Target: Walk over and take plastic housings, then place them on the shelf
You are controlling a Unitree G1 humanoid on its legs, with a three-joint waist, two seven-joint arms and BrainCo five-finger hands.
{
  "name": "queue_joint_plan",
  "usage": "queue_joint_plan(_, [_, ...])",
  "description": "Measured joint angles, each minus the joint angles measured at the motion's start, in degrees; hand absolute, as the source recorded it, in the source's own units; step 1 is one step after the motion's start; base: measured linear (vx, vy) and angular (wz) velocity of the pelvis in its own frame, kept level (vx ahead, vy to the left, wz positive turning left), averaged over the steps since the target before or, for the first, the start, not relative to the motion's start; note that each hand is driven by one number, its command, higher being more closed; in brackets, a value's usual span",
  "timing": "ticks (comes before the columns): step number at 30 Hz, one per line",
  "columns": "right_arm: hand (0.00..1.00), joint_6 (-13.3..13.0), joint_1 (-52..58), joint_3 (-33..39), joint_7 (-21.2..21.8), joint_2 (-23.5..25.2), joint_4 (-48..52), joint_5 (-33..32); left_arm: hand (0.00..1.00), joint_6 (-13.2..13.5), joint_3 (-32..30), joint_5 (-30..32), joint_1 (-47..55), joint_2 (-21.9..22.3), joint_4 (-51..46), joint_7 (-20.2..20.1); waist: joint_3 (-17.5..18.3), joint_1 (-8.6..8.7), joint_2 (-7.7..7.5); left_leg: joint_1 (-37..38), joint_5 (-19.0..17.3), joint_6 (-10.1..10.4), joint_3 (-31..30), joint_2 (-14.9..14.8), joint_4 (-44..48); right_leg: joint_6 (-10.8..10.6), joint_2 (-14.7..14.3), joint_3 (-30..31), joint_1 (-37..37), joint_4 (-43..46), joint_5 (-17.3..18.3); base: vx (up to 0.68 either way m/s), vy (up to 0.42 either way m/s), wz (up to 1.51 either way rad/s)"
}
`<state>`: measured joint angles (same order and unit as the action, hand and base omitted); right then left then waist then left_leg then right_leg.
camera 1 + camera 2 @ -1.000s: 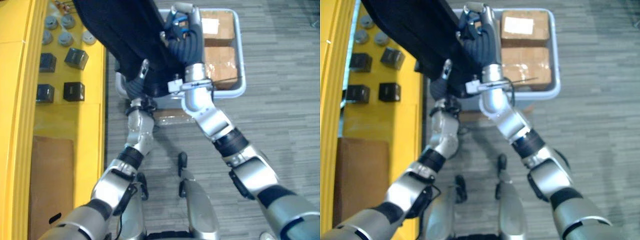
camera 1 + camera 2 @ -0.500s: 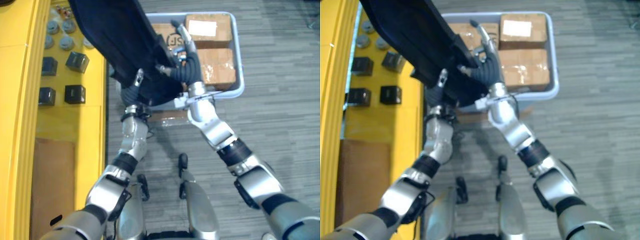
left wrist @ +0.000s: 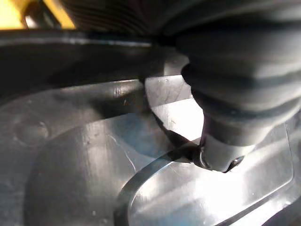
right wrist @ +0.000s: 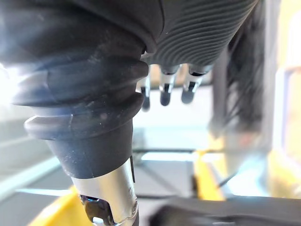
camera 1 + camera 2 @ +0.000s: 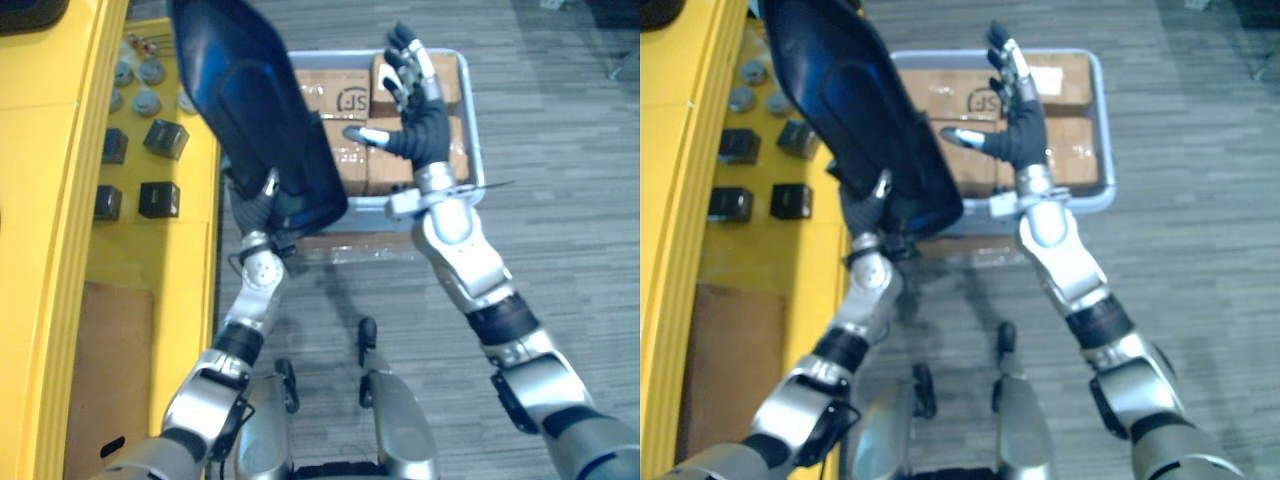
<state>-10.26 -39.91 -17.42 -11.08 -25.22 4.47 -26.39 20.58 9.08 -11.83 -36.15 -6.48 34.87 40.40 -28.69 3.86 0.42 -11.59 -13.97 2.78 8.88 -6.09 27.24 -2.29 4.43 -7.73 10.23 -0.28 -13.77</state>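
Left hand [image 5: 262, 200] grips the dark plastic housing [image 5: 255, 110] at its lower edge, beside the yellow shelf [image 5: 60, 200]. Right hand [image 5: 418, 122] is empty, fingers spread wide above the grey bin [image 5: 478, 160] of cardboard boxes [image 5: 340, 95].

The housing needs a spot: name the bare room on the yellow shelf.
Bare yellow shelf shows between the black cubes and the brown cardboard sheet. Farther along, cubes and grey round parts crowd it.

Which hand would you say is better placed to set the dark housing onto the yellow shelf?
Left. The left hand alone grips the dark plastic housing, right beside the yellow shelf. The right hand is open and empty over the grey tote.
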Motion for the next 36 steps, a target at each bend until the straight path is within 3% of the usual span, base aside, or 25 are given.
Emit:
queue_joint_plan(5, [0.0, -3.24, 10.31, 4.49, 4.95, -1.64, 6.57, -4.61, 1.0, -1.22, -1.89, 3.84, 3.62, -0.65, 0.04, 3.48, 1.15, -0.14, 0.1, 2.52, -0.21, 0.25, 0.32, -0.14, -1.31, -0.07, -0.07, 0.05, -2.38, -1.31, 0.5, -0.02, 0.06, -0.02])
queue_joint_plan(10, [0.0, -6.27, 21.49, 10.19, 4.42, 1.62, 8.77, -5.38, 1.0, -1.15, -3.21, 3.46, 6.3, -0.81, 1.14, 4.15, 4.45, 0.11, -0.18, 4.9, -0.5, 0.6, 1.32, -0.38, -2.8, -0.1, -0.65, 0.87, -3.96, -2.31, 0.45, 0.01, 0.043, -0.1])
queue_joint_plan(13, [0.0, -7.01, 29.26, 18.73, 0.54, 3.91, 7.92, -4.91, 1.0, 4.0, -4.78, 0.86, 8.91, -0.96, 0.36, 2.12, 7.21, 0.13, -0.25, 6.13, -0.65, 0.67, 2.65, -0.4, -3.97, -0.14, -0.64, 1.76, -4.35, -2.86, 0.55, 0.01, 0.057, -0.15])
queue_joint_plan(15, [0.0, -7.32, 32.97, 21.79, -0.15, 4.96, 6.54, -5.02, 1.0, 6.09, -5.99, 0.88, 11.97, -0.93, -2.38, 1.07, 8.25, 0.3, -0.3, 6.64, -0.82, 0.64, 2.95, -0.39, -4.43, -0.39, -0.57, 2.25, -4.53, -3.15, 0.73, 0.0, 0.059, -0.14])
queue_joint_plan(20, [0.0, -9.07, 46.05, 26.46, -0.08, 11.3, -1.97, -9.04, 1.0, 9.91, -6.06, 0.87, 27.71, 0.8, -22.39, -3.52, 11.41, 0.22, 0.16, 8.84, -0.98, 0.71, 3.7, -0.28, -6.78, -0.93, -0.41, 2.57, -6.23, -4.28, 1.68, 0.01, 0.044, -0.05])
queue_joint_plan(24, [0.0, -10.29, 50.12, 28.37, 0.64, 15.46, -5.59, -10.37, 1.0, 10.08, -6.83, 0.45, 34.91, 2.49, -29.63, -8.48, 13.7, -0.01, 1.38, 10.49, -0.96, 0.72, 3.28, -0.06, -7.91, -1.16, -0.2, 1.6, -7.66, -4.27, 2.31, 0.03, 0.035, 0.07])
queue_joint_plan(29, [0.0, -10.39, 50.53, 28.81, 5.08, 16.19, -7.92, -9.13, 1.0, 8.51, -11.12, 0.31, 38.09, 2.35, -35.04, -14.33, 15.53, -0.94, 2.06, 12.78, -0.69, 0.54, 1.77, 0.65, -9.32, -1.4, 0.46, -0.15, -10.3, -4.26, 2.9, 0.0, 0.027, 0.15])
queue_joint_plan(36, [0.0, -10.08, 45.88, 23.52, 8.92, 15.09, -7.93, -7.29, 1.0, 6.19, -20.25, -0.68, 44.85, 0.27, -45.93, -14.28, 16.41, -4.59, 1.71, 12.08, 1.08, 0.13, -3.49, 2.73, -11.23, -1.69, 2.34, -5.45, -11.83, -4.29, 3.95, -0.04, 0.004, 0.42])
